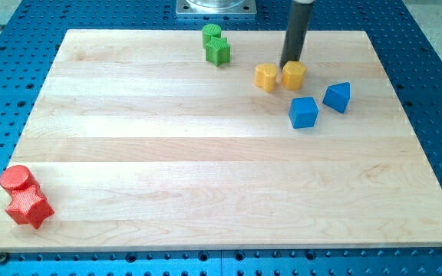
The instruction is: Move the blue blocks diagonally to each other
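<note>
A wooden board point(206, 153) with 2 blue blocks at its upper right: a blue cube point(303, 112) and, just beside it at its 2 o'clock, a blue wedge-like block point(337, 97). My tip point(291, 63), a bare rod holding nothing, touches a yellow block point(294, 74) at the cube's 11 o'clock. Judged: approach underway; next the tip must reach 1 blue block to refine the diagonal

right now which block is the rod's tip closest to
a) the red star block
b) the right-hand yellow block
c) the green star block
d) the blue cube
b: my tip comes down at the top edge of the right-hand yellow block, which sits beside the other yellow block; the blue cube lies lower in the view, and the green star block and red star block are farther off to the view's left.
</note>
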`<action>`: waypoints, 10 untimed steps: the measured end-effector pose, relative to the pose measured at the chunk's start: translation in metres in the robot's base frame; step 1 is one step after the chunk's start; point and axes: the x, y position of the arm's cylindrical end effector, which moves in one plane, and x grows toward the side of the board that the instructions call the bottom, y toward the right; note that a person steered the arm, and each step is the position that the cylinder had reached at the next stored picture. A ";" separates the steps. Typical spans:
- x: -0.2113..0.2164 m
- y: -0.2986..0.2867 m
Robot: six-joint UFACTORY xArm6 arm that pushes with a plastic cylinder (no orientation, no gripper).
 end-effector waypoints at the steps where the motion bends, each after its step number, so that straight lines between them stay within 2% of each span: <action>1: -0.028 0.068; 2: 0.011 0.125; 3: 0.056 0.111; 5: 0.074 0.121; 6: 0.082 0.038; 7: 0.082 0.017; 8: 0.103 0.033; 9: 0.104 -0.015; 10: 0.085 -0.044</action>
